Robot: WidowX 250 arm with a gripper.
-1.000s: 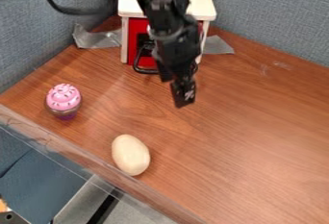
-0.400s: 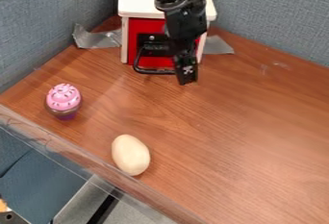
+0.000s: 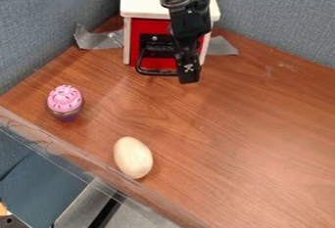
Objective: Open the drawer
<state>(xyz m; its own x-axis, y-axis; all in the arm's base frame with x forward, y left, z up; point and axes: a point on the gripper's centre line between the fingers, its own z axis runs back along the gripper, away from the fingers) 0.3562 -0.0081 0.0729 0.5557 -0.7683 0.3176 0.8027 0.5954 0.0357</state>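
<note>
The black gripper (image 3: 188, 79) hangs just in front of the right part of the drawer box, its tip low over the wood; whether it is open or shut cannot be made out. The red drawer front (image 3: 147, 27) sits inside a white-framed box (image 3: 160, 11) at the back and looks flush with the frame. A black wire handle (image 3: 155, 72) sticks out from the drawer front. Its right end meets or passes behind the gripper, and I cannot tell whether they touch.
A toy cupcake (image 3: 64, 102) with pink icing stands at the left. A cream egg-shaped object (image 3: 132, 157) lies near the table's clear front rim (image 3: 78, 158). Grey tape (image 3: 221, 46) and blue-grey padded walls flank the box.
From in front of the box, the gripper has moved back toward the drawer, alongside the handle's right end, with only a slight shift lately. Drawer, cupcake and egg shape have kept their places.
</note>
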